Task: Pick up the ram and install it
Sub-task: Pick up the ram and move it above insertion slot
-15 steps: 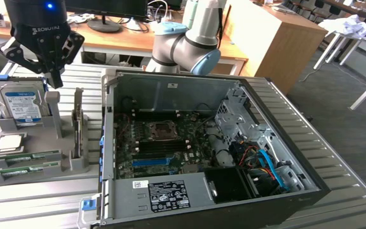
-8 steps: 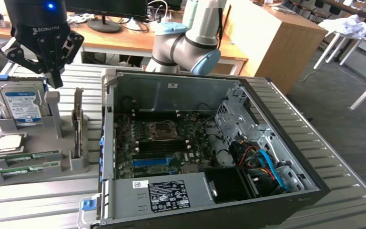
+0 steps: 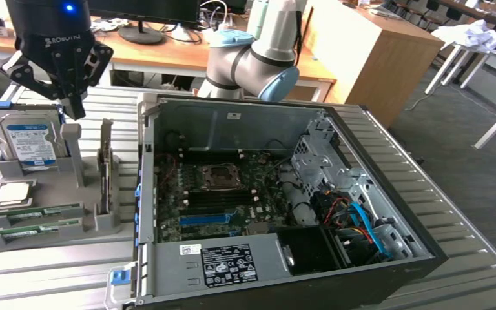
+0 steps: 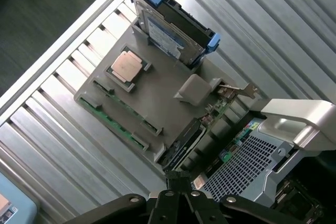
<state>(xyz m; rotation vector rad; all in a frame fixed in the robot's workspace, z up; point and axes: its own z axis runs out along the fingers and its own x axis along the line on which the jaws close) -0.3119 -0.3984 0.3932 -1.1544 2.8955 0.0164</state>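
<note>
While closed pincer [image 3: 77, 111] hovers, ram [image 3: 48, 210] lies in holder [image 3: 108, 223], apart.

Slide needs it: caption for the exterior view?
Shut pincer poised above the parts tray with ram in its slots, beside the open computer case.
</note>
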